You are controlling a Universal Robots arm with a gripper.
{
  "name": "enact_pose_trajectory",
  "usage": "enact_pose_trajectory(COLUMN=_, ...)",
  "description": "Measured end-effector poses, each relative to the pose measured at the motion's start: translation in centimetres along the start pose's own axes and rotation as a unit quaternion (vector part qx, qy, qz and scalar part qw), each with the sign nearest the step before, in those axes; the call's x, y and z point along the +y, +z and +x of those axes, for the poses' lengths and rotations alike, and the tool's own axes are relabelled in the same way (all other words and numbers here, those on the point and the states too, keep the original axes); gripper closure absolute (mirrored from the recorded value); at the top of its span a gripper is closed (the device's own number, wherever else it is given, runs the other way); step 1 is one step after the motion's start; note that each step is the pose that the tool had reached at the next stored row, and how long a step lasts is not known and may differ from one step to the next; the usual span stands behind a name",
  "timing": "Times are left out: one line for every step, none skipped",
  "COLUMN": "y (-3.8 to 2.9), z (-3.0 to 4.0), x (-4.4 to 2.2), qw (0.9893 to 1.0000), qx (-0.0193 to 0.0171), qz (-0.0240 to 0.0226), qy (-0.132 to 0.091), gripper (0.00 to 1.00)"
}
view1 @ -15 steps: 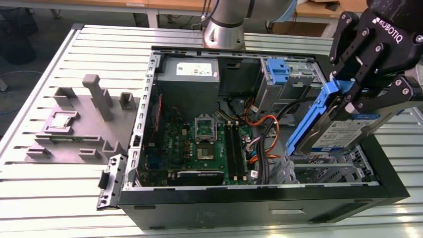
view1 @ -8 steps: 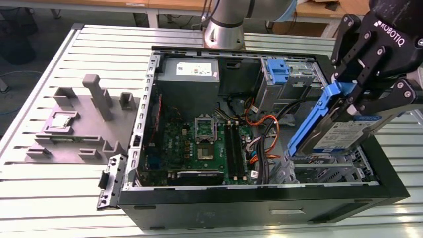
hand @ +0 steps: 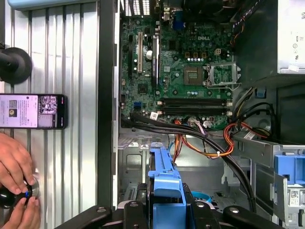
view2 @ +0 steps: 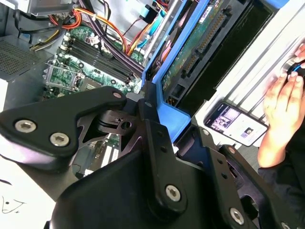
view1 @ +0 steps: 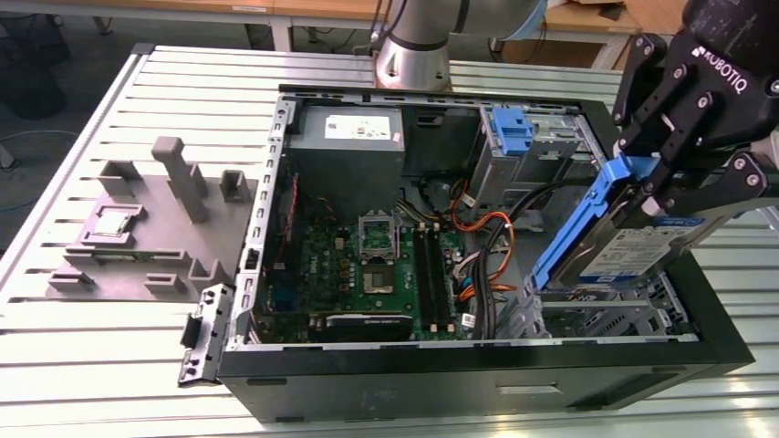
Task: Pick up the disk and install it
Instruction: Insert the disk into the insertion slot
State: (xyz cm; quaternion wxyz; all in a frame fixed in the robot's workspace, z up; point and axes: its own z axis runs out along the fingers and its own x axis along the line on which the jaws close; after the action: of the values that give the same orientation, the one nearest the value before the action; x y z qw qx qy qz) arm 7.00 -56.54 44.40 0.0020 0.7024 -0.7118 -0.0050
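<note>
Jaws tight on tilted disk (view1: 623, 248); lower edge seemingly inside case (view1: 487, 365), top hidden

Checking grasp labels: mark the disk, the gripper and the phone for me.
disk (view1: 630, 254): exterior view, on its white-and-blue label.
gripper (view1: 681, 195): exterior view, midway between its fingertips, shut on the disk's upper end.
phone (hand: 32, 110): first wrist view, middle of its lit screen.

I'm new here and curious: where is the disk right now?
In the exterior view the disk hangs tilted in the pincer at that view's right, over the drive bay of the computer case.
</note>
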Motion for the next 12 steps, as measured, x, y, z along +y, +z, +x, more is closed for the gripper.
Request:
enact_pose_trajectory(y=0.06, z=0.0, x=-0.03, qw=1.0, qx=0.0, qz=0.0, qy=0.0, gripper=0.64)
enact_pose_trajectory(y=0.12, z=0.0, x=-0.05, qw=1.0, qx=-0.0001, qz=0.0, qy=0.0, gripper=0.64)
enact_pose_trajectory(y=0.18, z=0.01, x=-0.07, qw=1.0, qx=0.0, qz=0.0, qy=0.0, gripper=0.64)
enact_pose_trajectory(y=0.25, z=0.02, x=-0.08, qw=1.0, qx=0.0, qz=0.0, qy=0.0, gripper=0.64)
enact_pose_trajectory(y=0.3, z=0.03, x=-0.11, qw=1.0, qx=-0.0001, qz=0.0, qy=0.0, gripper=0.64)
enact_pose_trajectory(y=0.36, z=0.04, x=-0.13, qw=1.0, qx=0.0, qz=0.0, qy=0.0, gripper=0.64)
enact_pose_trajectory(y=0.42, z=0.05, x=-0.13, qw=1.0, qx=0.0, qz=0.0, qy=0.0, gripper=0.64)
enact_pose_trajectory(y=0.48, z=0.06, x=-0.15, qw=1.0, qx=0.0, qz=0.0, qy=0.0, gripper=0.64)
enact_pose_trajectory(y=0.53, z=0.06, x=-0.17, qw=1.0, qx=0.0, qz=0.0, qy=0.0, gripper=0.64)
enact_pose_trajectory(y=0.58, z=0.07, x=-0.18, qw=1.0, qx=0.0, qz=0.0, qy=0.0, gripper=0.64)
enact_pose_trajectory(y=0.64, z=0.08, x=-0.19, qw=1.0, qx=0.0, qz=0.0, qy=0.0, gripper=0.64)
enact_pose_trajectory(y=0.7, z=0.09, x=-0.19, qw=1.0, qx=-0.0001, qz=0.0, qy=0.0, gripper=0.64)
